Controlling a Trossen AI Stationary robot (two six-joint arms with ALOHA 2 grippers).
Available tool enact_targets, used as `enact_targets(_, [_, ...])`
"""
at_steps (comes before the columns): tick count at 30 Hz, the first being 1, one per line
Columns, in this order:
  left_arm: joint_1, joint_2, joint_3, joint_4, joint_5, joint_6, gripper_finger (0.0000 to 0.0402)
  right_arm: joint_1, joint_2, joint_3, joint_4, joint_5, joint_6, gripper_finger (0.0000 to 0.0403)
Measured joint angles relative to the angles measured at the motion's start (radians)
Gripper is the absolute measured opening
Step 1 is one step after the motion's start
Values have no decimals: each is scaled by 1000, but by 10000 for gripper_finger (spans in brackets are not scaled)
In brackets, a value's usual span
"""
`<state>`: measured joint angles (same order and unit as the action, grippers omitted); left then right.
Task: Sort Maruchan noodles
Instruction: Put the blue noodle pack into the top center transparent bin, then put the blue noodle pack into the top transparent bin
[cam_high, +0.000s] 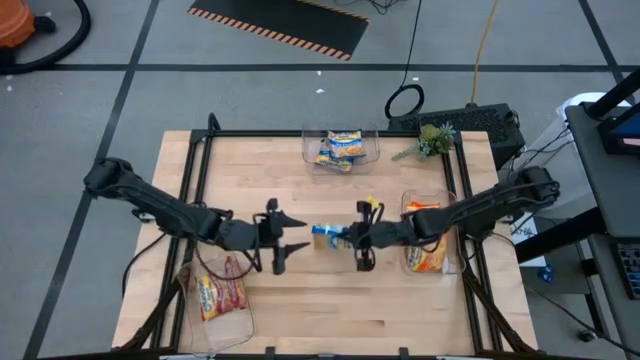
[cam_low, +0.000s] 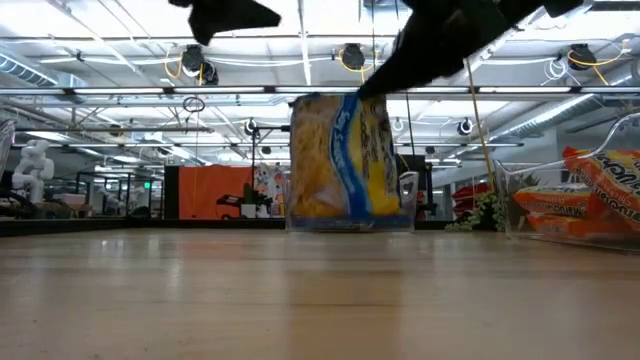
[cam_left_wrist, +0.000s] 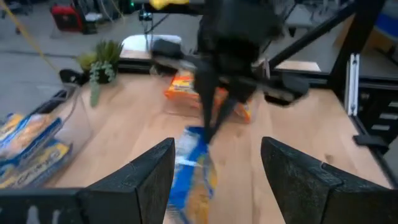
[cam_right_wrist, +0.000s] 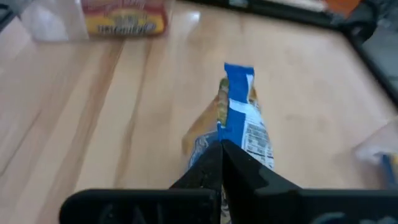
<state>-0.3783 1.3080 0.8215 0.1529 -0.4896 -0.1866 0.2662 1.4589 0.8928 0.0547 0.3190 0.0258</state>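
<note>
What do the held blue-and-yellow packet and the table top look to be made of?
The blue-and-yellow packet, pinched by the right gripper, looks like thin glossy printed plastic film; it creases and catches light. The table top looks like pale wood with a smooth finish, showing plank seams and grain.

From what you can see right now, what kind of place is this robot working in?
Most likely a robotics lab or workshop hall: the wooden table stands on a grey floor with hazard-striped matting and loose cables, and ceiling light tracks stretch far behind.
</note>
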Motion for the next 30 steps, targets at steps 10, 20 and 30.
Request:
enact_targets(10, [82,145,-2,217,-6,114,243,-66,-78,0,-18,-4,-68,0])
enact_targets(20, [124,161,-2,150,80,5,244,-69,-76,0,-114,-74,23,0])
enact_targets(30, [125,161,-2,108,80,-26,244,22,-75,-74,-230,-65,293,47])
